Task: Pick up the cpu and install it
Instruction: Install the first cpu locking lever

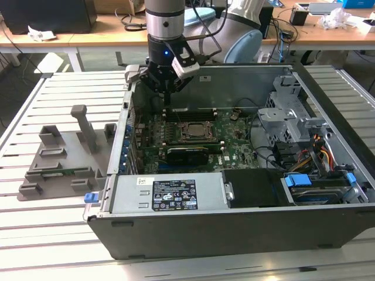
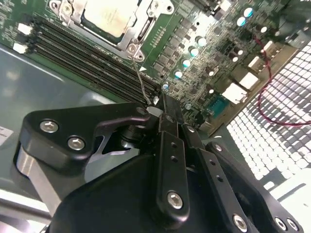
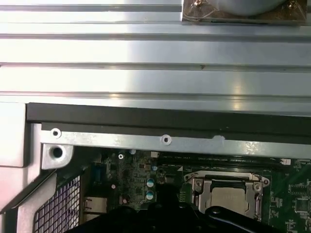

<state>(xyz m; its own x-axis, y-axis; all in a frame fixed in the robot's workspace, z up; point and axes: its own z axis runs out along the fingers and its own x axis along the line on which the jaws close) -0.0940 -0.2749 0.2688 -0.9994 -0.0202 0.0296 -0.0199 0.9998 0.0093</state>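
The cpu [image 1: 196, 132] lies flat inside the socket frame on the green motherboard, its dull silver top showing in both wrist views [image 2: 108, 17] [image 3: 229, 198]. My gripper [image 1: 167, 100] hangs over the board just beyond the socket, toward the case's far wall. Its black fingers [image 2: 167, 126] are pressed together, shut. The socket's thin wire lever [image 2: 141, 85] runs from the frame's corner up to the fingertips; whether it touches them I cannot tell.
The open computer case [image 1: 234, 234] surrounds the board, with a drive cage [image 1: 287, 117] at the exterior view's right and a power supply [image 1: 170, 193] in front. A grey fixture plate [image 1: 58, 161] with upright posts stands on the slatted table at the left. A red cable [image 2: 272, 97] runs beside the board.
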